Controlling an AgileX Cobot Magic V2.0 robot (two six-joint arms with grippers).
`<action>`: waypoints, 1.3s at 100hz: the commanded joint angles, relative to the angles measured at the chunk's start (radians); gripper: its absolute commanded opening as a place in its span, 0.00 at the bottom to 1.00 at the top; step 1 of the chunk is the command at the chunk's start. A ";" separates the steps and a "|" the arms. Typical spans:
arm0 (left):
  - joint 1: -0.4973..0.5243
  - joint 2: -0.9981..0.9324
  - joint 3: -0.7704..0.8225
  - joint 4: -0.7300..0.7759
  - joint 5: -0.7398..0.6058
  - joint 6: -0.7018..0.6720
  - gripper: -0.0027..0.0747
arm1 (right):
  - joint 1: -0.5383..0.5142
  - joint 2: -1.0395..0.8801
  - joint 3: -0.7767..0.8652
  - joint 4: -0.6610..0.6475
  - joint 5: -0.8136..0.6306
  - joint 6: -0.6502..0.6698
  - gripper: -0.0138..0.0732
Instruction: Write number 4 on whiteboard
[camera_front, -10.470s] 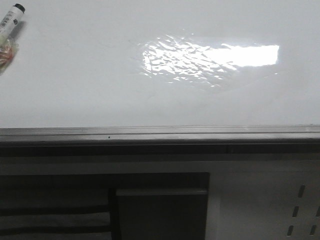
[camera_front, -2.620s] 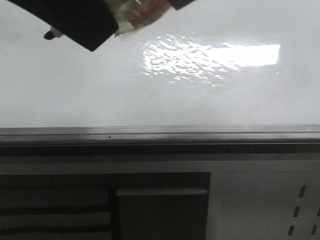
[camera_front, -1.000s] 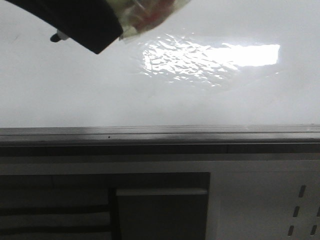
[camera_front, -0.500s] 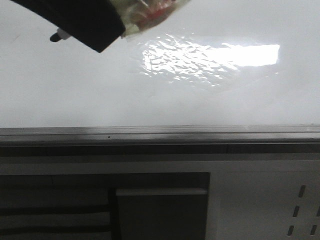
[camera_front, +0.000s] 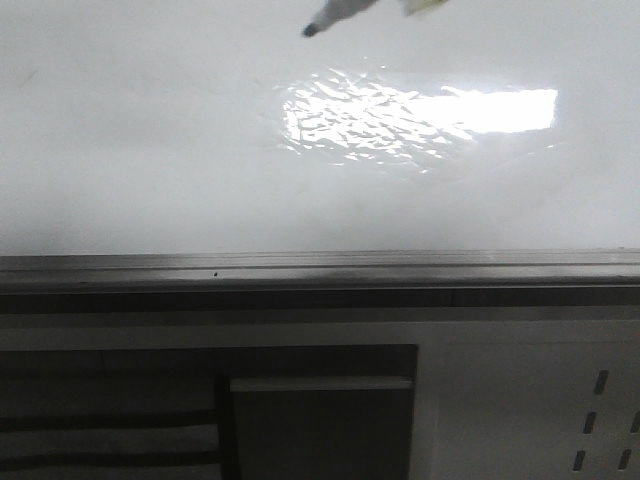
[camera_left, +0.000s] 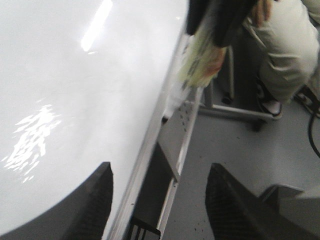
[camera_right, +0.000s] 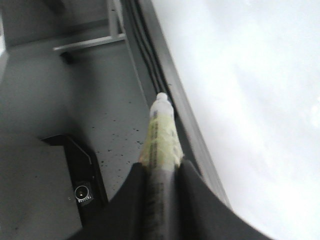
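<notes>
The glossy whiteboard (camera_front: 150, 160) fills the front view, with a bright rippled reflection (camera_front: 400, 115). No number 4 shows on it. A marker (camera_front: 335, 17) pokes in from the top edge, dark tip down and just above the reflection. My right gripper (camera_right: 161, 170) is shut on that marker (camera_right: 161, 132), whose barrel is wrapped in yellowish tape; it is outside the front view. My left gripper (camera_left: 160, 200) is open and empty over the whiteboard's (camera_left: 75, 100) edge. The taped marker (camera_left: 202, 57) appears beyond it.
A grey metal rail (camera_front: 320, 265) runs along the board's near edge. Below it stands a grey cabinet (camera_front: 520, 400) with dark panels. A seated person (camera_left: 285, 55) and a frame leg are beside the board. A black box (camera_right: 80, 185) lies on the floor.
The dark arm that covered the top left of the front view has gone out of frame. The marker tip has moved right and up, from the left to the top centre.
</notes>
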 joint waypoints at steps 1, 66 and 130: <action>0.071 -0.077 -0.003 -0.023 -0.050 -0.076 0.53 | 0.000 -0.076 -0.003 -0.140 -0.090 0.198 0.09; 0.341 -0.327 0.320 -0.069 -0.181 -0.196 0.53 | 0.000 -0.259 0.310 -0.191 -0.425 0.489 0.08; 0.341 -0.326 0.320 -0.074 -0.197 -0.196 0.53 | 0.001 -0.008 0.229 -0.023 -0.549 0.510 0.08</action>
